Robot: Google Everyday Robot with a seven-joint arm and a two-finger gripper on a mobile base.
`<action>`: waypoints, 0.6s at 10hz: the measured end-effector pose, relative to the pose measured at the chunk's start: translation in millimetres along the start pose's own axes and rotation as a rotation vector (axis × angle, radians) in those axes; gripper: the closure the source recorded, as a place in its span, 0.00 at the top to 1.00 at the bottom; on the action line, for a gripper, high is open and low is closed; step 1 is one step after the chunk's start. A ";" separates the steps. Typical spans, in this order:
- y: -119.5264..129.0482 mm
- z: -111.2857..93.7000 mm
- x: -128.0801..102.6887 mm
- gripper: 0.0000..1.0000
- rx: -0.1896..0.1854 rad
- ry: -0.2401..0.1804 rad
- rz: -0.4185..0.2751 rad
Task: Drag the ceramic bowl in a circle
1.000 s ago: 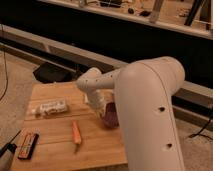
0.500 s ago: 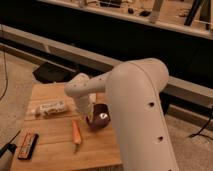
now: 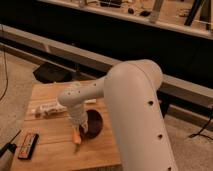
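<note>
The ceramic bowl (image 3: 95, 124) is a dark, round, shallow dish on the wooden table (image 3: 55, 150), near its middle right. Part of it is hidden by my arm. My gripper (image 3: 80, 125) hangs down from the white arm and sits at the bowl's left rim, touching or inside it. The large white arm link (image 3: 135, 110) covers the right side of the table.
An orange carrot (image 3: 76, 136) lies just left of and below the bowl, right at the gripper. A white wrapped packet (image 3: 49, 108) lies at the table's left back. A dark flat pack with orange stripes (image 3: 28, 145) lies at the front left corner.
The arm has swung left and toward the front edge, and the bowl has slid with it from the table's right side to beside the carrot.
</note>
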 end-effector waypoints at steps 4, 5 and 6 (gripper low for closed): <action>-8.4 5.9 42.3 0.18 0.013 0.061 -0.007; -14.7 6.2 52.2 0.18 0.021 0.077 0.002; -21.6 6.2 62.4 0.18 0.029 0.093 0.012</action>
